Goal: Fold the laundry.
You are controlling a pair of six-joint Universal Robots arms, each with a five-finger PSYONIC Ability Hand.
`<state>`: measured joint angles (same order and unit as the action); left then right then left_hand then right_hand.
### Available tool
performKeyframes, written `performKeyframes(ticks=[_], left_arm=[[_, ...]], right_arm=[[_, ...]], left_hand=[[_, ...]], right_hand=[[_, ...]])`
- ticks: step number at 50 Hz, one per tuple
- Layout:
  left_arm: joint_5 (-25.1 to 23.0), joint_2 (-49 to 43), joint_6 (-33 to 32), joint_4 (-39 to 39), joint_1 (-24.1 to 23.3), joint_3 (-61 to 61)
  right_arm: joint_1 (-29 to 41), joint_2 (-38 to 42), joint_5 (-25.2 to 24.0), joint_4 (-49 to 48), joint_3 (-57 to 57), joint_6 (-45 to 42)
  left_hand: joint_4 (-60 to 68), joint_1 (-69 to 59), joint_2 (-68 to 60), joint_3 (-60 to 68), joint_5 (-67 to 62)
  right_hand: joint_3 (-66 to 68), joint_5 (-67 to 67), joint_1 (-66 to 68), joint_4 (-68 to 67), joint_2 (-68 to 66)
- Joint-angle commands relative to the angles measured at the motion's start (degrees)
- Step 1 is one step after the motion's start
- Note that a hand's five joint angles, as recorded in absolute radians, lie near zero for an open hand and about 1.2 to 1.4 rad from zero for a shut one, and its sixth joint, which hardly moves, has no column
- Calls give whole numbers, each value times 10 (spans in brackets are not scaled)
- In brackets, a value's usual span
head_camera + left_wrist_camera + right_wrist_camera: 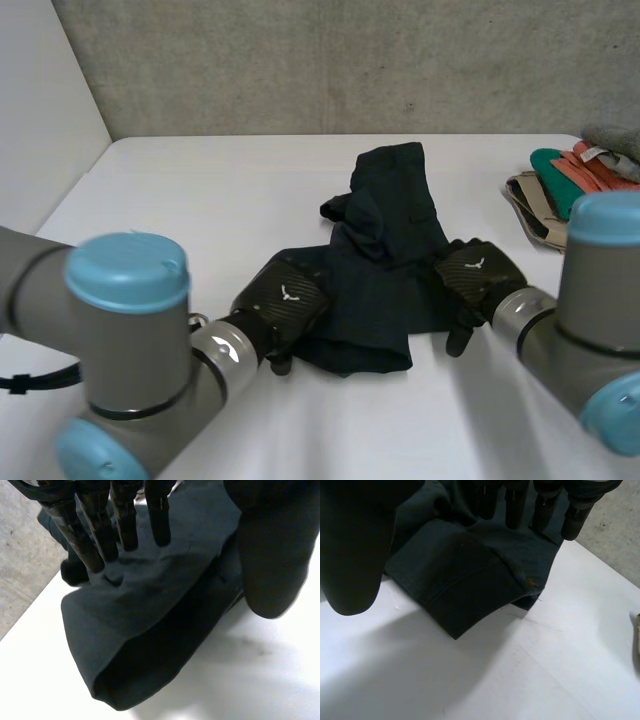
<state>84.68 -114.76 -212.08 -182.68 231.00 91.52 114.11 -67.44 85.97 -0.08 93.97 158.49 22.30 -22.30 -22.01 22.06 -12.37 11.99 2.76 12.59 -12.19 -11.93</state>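
A dark garment (385,270) lies crumpled near the middle of the white surface (190,200). One narrower part of it reaches away toward the grey wall (300,60), and the wider part is bunched nearer the robot.

The left hand (285,300) sits at the garment's near left edge. In the left wrist view its fingers (127,525) are straight and spread, with their tips resting on top of the cloth (150,610). The thumb (270,555) hangs apart from them beside a thick doubled fold. The hand is open, lying on the garment rather than clamping it.

The right hand (478,272) is at the garment's right edge. In the right wrist view its fingers (517,507) are also straight, reaching over a hemmed corner of the cloth (470,575) that lies flat on the surface. The thumb (355,555) stands off to the side, well apart from the fingers. This hand is open too — nothing is pinched in it.

Both grey arms, with light-blue caps, come in from the near side, one on each side of the garment.

At the far right of the surface, well apart from the garment, is a stack of folded clothes (560,190) — green, orange, beige and grey pieces.
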Motion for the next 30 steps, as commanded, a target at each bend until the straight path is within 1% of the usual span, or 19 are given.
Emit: performKeyframes(ticks=[1,3,4,5,6,7,8,11,12,15,16,18,20,23,24,25,26,27,30], left_arm=[[39,-68,-36,-25,-3,-41],[39,-75,-38,-28,-1,-47],[40,-80,-38,-29,1,-54],[40,-80,-37,-31,3,-57],[41,-81,-35,-35,7,-62],[43,-80,-33,-38,11,-65],[46,-79,-22,-50,24,-73],[58,-73,7,-75,49,-83],[71,-72,31,-91,72,-92],[88,-76,66,-107,108,-114],[100,-83,87,-110,132,-131],[109,-97,105,-105,159,-149],[122,-119,126,-75,190,-174],[122,-134,148,-23,207,-194],[110,-140,166,14,210,-203],[101,-142,177,32,210,-207],[88,-141,189,49,210,-209],[59,-136,212,78,208,-214],[18,-121,235,106,207,-209]], right_arm=[[24,51,42,-105,9,6],[28,62,50,-120,6,4],[30,67,53,-127,4,2],[31,75,60,-139,3,1],[31,78,61,-146,3,0],[31,81,62,-153,3,-2],[31,85,62,-167,3,-5],[32,89,63,-188,6,-11],[33,90,65,-200,10,-17],[33,88,65,-215,17,-30],[34,86,63,-223,20,-40],[34,82,62,-227,22,-49],[34,79,62,-230,23,-57],[34,78,61,-229,23,-67],[34,78,61,-229,22,-71],[34,78,60,-230,21,-73],[34,78,60,-230,20,-75],[34,78,60,-229,18,-78],[34,78,60,-229,16,-85]], left_hand=[[212,-212,-215,214,-211],[297,-297,-300,300,-297],[431,-431,-434,434,-430],[516,-516,-519,518,-515],[576,-576,-579,579,-576],[577,-577,-580,579,-576],[577,-577,-580,579,-576],[577,-577,-580,579,-576],[577,-577,-580,579,-576],[577,-577,-580,579,-576],[577,-577,-580,579,-576],[577,-577,-580,579,-576],[577,-577,-580,579,-576],[577,-577,-580,579,-576],[577,-577,-580,579,-576],[522,-522,-525,525,-521],[423,-423,-426,426,-423],[214,-214,-217,217,-214],[36,-36,-39,38,-35]], right_hand=[[37,29,31,-35,-38],[59,51,53,-57,-60],[89,81,83,-87,-90],[208,200,202,-206,-208],[287,279,281,-285,-288],[363,355,357,-361,-363],[495,487,489,-493,-496],[659,651,653,-657,-660],[680,672,674,-678,-680],[680,672,674,-678,-681],[680,672,674,-678,-681],[680,672,674,-678,-681],[680,672,674,-678,-681],[680,672,674,-678,-681],[680,672,674,-678,-681],[680,672,674,-678,-681],[680,672,674,-678,-681],[680,672,674,-678,-681],[680,672,674,-678,-681]])
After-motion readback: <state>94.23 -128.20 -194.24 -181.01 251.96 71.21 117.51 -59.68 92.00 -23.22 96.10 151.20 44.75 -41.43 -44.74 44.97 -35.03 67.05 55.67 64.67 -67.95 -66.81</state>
